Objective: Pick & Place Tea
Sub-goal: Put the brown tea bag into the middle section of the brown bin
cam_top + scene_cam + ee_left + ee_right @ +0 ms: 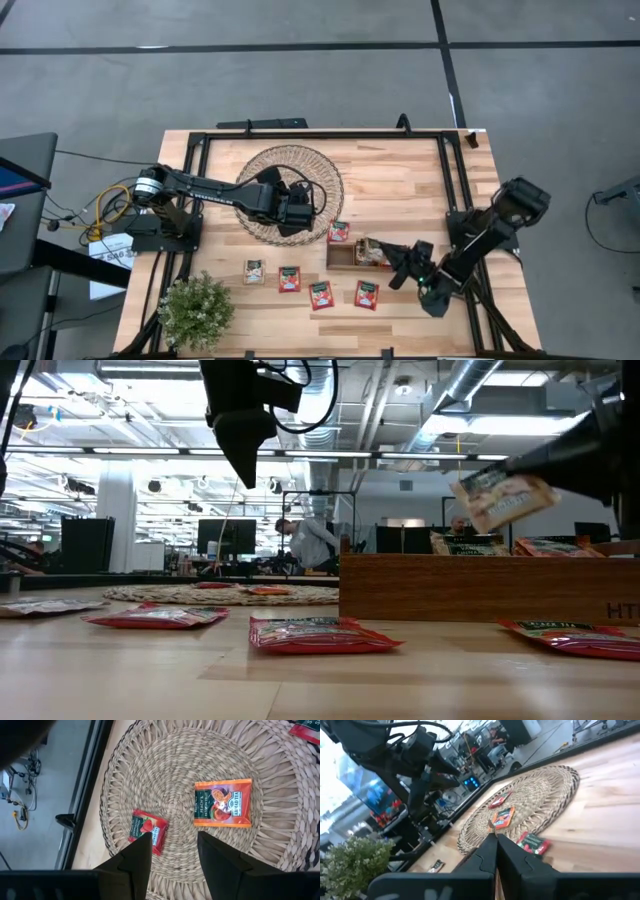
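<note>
My right gripper (398, 262) (495, 837) is shut on a beige tea sachet (503, 496) above the brown wooden tray (342, 258) (480, 586). Other sachets (548, 547) stand inside the tray. My left gripper (297, 214) (172, 840) hovers open over the round wicker mat (260, 175) (170, 765). An orange sachet (222, 802) and a red sachet (146, 831) lie flat on the mat below it. Several red sachets (321, 294) and a beige one (254, 271) lie flat on the table in front of the tray, and another red one (339, 232) lies behind it. My right gripper pinches the beige sachet between its two fingers by one edge (545, 482), coming from the table's right side. The sachet is lifted clear above the tray and tilted. In the right wrist view only a thin pale strip (495, 879) shows between the shut fingers.
A small potted plant (195, 310) stands at the table's near left corner. A black frame (300, 133) runs around the tabletop. Bare wood lies right of the mat and behind the tray. People sit at desks (312, 545) in the room behind.
</note>
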